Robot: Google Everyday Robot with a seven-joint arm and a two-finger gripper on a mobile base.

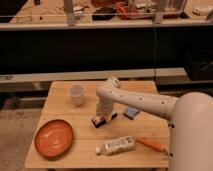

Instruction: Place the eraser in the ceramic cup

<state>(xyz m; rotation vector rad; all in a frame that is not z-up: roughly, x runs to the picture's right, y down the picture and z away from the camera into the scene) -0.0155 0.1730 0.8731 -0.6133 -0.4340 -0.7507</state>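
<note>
The eraser [98, 120], a small block with dark sides and a red patch, lies on the wooden table [135, 132] near its middle. My gripper [104, 116] reaches straight down onto it, at its middle, and hides part of it. The white arm stretches in from the right. The ceramic cup [76, 94], small, white and round, stands upright to the upper left of the eraser, roughly a hand's width away, with nothing seen inside it.
An orange plate [53, 137] lies at the front left. A white tube [116, 145] and an orange carrot-like piece [151, 145] lie along the front edge. A blue pad [131, 112] sits right of the gripper. Dark shelving stands behind the table.
</note>
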